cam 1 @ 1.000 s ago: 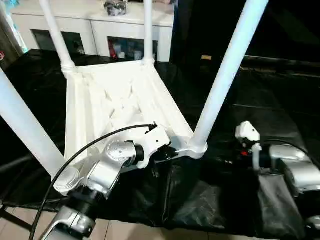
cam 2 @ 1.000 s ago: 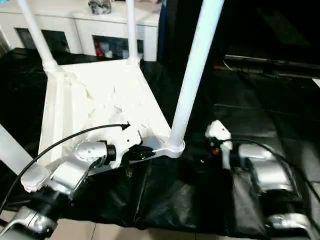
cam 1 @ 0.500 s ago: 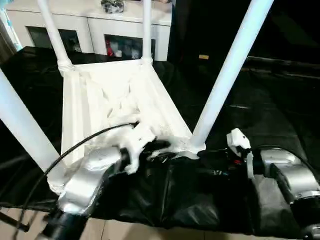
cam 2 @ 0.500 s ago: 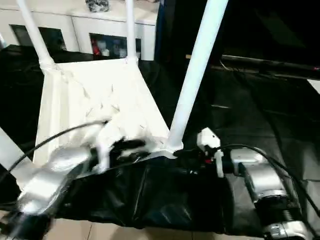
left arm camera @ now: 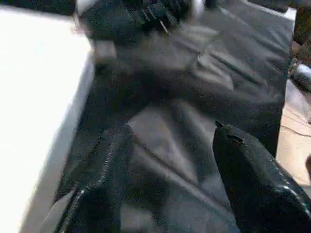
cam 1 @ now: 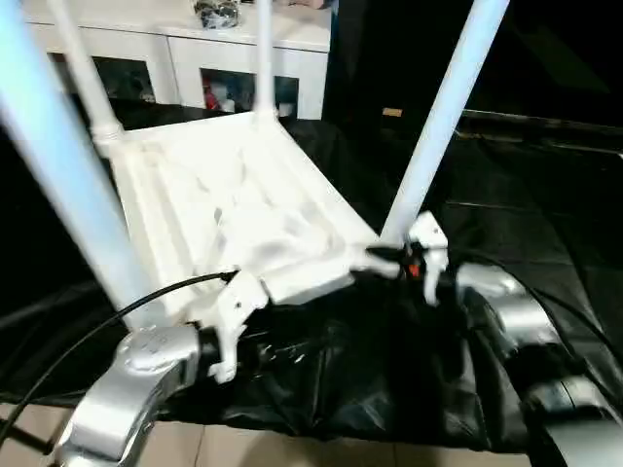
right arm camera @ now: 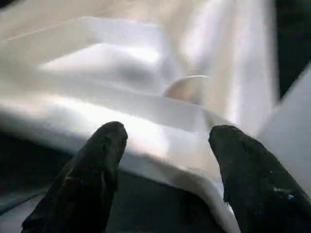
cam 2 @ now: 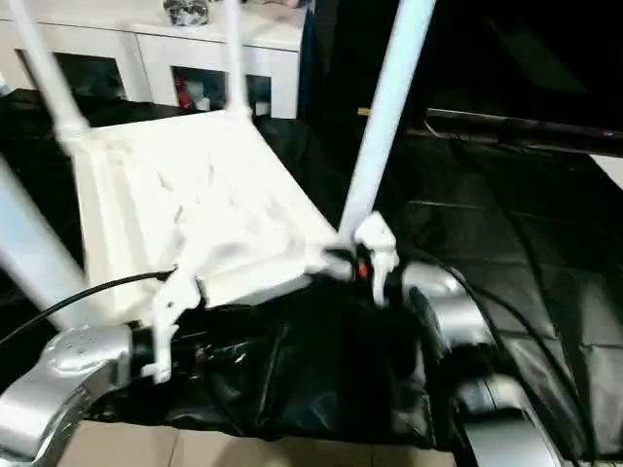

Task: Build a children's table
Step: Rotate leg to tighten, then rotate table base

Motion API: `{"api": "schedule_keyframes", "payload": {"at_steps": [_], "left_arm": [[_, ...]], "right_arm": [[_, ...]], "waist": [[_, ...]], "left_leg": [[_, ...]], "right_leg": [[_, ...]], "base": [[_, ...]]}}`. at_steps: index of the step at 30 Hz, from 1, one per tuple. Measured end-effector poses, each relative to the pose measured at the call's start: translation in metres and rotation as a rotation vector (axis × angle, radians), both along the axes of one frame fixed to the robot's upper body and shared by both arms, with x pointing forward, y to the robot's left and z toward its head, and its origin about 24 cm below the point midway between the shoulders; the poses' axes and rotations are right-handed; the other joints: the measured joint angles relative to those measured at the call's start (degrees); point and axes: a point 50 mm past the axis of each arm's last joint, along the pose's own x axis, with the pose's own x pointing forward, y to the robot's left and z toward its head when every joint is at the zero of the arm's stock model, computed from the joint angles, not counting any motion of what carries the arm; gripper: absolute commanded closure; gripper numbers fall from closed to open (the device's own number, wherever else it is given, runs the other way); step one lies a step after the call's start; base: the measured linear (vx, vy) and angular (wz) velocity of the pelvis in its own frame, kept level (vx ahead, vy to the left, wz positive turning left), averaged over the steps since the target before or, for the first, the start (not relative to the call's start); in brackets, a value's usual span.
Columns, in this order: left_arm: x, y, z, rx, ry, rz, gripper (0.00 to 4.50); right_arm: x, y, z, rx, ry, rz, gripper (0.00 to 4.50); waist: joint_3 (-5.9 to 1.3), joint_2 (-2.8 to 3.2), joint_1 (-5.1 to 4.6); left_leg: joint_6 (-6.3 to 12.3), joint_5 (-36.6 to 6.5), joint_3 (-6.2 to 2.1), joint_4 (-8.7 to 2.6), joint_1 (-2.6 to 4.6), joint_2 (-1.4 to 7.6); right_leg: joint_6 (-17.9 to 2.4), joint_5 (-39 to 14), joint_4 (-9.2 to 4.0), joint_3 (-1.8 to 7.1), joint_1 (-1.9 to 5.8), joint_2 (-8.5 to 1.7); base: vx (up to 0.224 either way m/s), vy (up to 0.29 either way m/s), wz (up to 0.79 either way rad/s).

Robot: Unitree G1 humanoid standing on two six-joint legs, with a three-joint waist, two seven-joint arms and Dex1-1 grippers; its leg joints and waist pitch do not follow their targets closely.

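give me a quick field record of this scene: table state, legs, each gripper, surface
table: children's table upside down, ribbed underside up
legs: four white legs standing up from the corner sockets, nearest right one
left gripper: open, over the black cloth beside the tabletop edge, holding nothing
right gripper: open, fingers either side of the near right corner socket
surface: black-draped work table
background: white cabinet

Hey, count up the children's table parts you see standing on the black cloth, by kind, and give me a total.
Tabletop, upside down: 1
Legs standing in its corner sockets: 4
Total: 5
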Motion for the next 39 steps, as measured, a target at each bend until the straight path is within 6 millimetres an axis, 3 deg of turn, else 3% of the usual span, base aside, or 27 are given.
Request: {"api": "schedule_keyframes", "payload": {"at_steps": [7, 11, 16, 19, 21, 24, 26, 28, 34, 39], "left_arm": [[-0.016, 0.006, -0.011, -0.012, 0.070, -0.056, 0.62], [-0.014, 0.023, -0.037, -0.006, 0.149, -0.075, 0.33], [-0.009, 0.042, -0.044, -0.032, 0.135, -0.103, 0.05], [-0.010, 0.060, -0.045, -0.039, 0.137, -0.092, 0.05], [-0.021, 0.090, -0.037, -0.031, 0.147, -0.009, 0.05], [-0.044, 0.117, -0.022, -0.019, 0.148, 0.087, 0.05], [-0.053, 0.117, -0.012, -0.039, 0.122, 0.094, 0.05], [-0.051, 0.109, 0.000, -0.077, 0.070, 0.066, 0.05], [-0.032, 0.063, 0.030, -0.292, -0.025, 0.005, 0.05], [-0.028, 0.071, 0.042, -0.272, -0.027, 0.048, 0.05]], "right_arm": [[0.022, 0.005, 0.003, -0.054, -0.028, -0.219, 1.34], [0.027, 0.012, 0.002, -0.048, -0.042, -0.269, 1.34], [0.028, 0.008, 0.001, -0.045, -0.038, -0.304, 1.34], [0.028, 0.008, 0.000, -0.043, -0.047, -0.303, 1.34], [0.029, 0.005, 0.002, -0.044, -0.060, -0.309, 1.34], [0.030, -0.017, 0.005, -0.050, -0.075, -0.373, 1.34], [0.030, -0.025, 0.007, -0.054, -0.083, -0.395, 1.34], [0.030, -0.021, 0.006, -0.045, -0.083, -0.379, 1.34], [0.029, -0.012, 0.005, -0.036, -0.087, -0.334, 1.34], [0.029, -0.017, 0.007, -0.046, -0.095, -0.322, 1.34]], "waist": [[-0.07, -0.43, 0.38], [-0.07, -0.47, 0.41], [-0.09, -0.49, 0.77], [-0.09, -0.50, 0.70], [-0.11, -0.52, 0.23], [-0.08, -0.51, -0.19], [-0.05, -0.48, -0.28], [-0.08, -0.51, -0.21], [-0.05, -0.47, -0.05], [-0.04, -0.45, -0.72]], "left_leg": [[-0.01, 0.00, 0.13, 0.16, -0.05, -0.06], [-0.01, 0.00, 0.19, 0.42, -0.31, -0.11], [-0.01, 0.00, 0.15, 0.49, -0.22, -0.12], [-0.01, 0.00, 0.13, 0.47, -0.09, -0.10], [-0.01, 0.00, 0.03, 0.47, -0.05, -0.03], [-0.01, 0.00, -0.07, 0.54, -0.03, -0.03], [-0.01, 0.00, -0.06, 0.65, -0.04, -0.04], [-0.01, 0.00, -0.07, 0.65, -0.04, -0.02], [-0.01, 0.00, -0.02, 0.73, -0.07, 0.02], [-0.07, -0.03, -0.09, 0.63, -0.13, 0.12]], "right_leg": [[-0.06, 0.03, 0.39, 0.55, -0.45, 0.11], [0.15, -0.11, 0.82, 0.75, -0.92, 0.10], [0.13, -0.09, 0.96, 0.81, -0.85, 0.12], [0.07, -0.06, 1.14, 0.81, -0.86, 0.15], [0.04, -0.04, 1.23, 0.81, -0.86, 0.30], [0.05, -0.04, 1.08, 0.80, -0.89, 0.35], [0.05, -0.04, 1.01, 0.86, -0.88, 0.39], [0.04, -0.04, 0.95, 0.88, -0.87, 0.45], [-0.09, 0.04, 1.13, 1.11, -0.87, 0.61], [-0.08, 0.03, 1.25, 1.36, -1.02, 0.98]], "base": [[0.000, 0.000, 0.00], [0.000, 0.000, 0.00], [0.000, 0.000, 0.00], [0.000, 0.000, 0.00], [0.000, 0.000, 0.00], [0.000, 0.000, 0.00], [0.000, 0.000, 0.00], [0.000, 0.000, 0.00], [0.000, 0.000, 0.00], [0.000, 0.000, 0.00]]}}
